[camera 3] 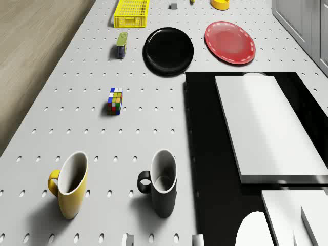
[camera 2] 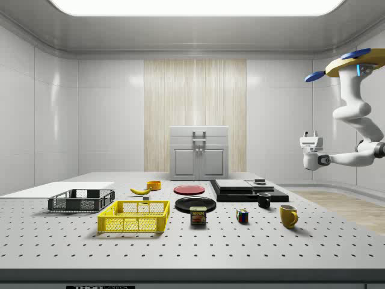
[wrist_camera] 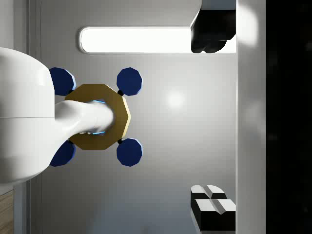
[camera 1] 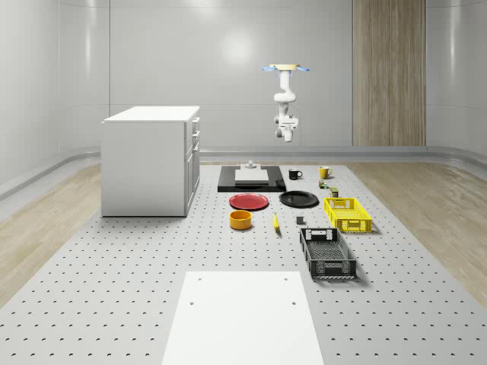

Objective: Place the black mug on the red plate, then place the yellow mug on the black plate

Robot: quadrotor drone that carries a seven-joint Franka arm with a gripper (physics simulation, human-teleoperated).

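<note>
Nearest us in the whole-scene view lies a white sheet (camera 1: 243, 315) on the worktop (camera 1: 114, 266). At the far end the drone (camera 1: 287, 69) hovers high above the worktop, and the gripper (camera 1: 288, 138) hangs in the air well above the black mug (camera 1: 294, 174), touching nothing. In the wrist view the fingers (wrist_camera: 212, 34) stand wide apart, released. The black mug stands upright on the worktop just beside a black slab (camera 1: 227, 182), with the yellow mug (camera 1: 324, 172) near it. The red plate (camera 1: 249, 201) and black plate (camera 1: 298, 199) lie side by side, closer to us. A yellow crate (camera 1: 348, 214) and a black crate (camera 1: 327, 253) stand closer still. The black mug shows a pale inner wall, its handle turned toward the yellow mug
</note>
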